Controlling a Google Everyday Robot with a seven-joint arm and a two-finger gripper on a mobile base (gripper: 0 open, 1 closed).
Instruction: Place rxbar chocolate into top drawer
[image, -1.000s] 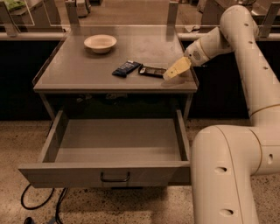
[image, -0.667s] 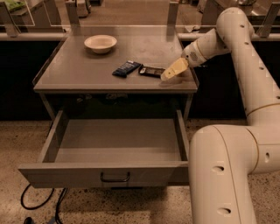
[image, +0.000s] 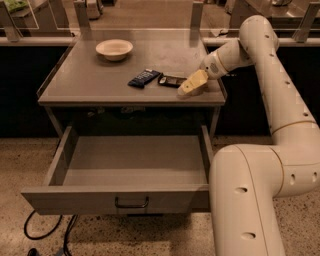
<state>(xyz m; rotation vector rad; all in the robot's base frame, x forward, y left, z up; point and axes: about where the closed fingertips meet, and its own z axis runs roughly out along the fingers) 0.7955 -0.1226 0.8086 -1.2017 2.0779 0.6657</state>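
Note:
The rxbar chocolate (image: 171, 80), a slim black-brown bar with tan markings, lies flat on the cabinet top near its right front. A dark blue bar (image: 144, 78) lies just to its left. My gripper (image: 191, 85) is low over the top, right beside the rxbar's right end, its yellowish fingers pointing left and down toward it. The top drawer (image: 125, 199) is pulled wide open below, its inside bare, with a dark pull handle (image: 132, 202) at the centre of its front panel.
A cream bowl (image: 114, 49) stands at the back left of the cabinet top (image: 90, 80). My arm's big white links fill the right side, next to the drawer's right front corner. Black cables (image: 47, 232) lie on the speckled floor at the lower left.
The gripper has moved slightly left and down toward the rxbar's right end. The bars, bowl and drawer have not moved.

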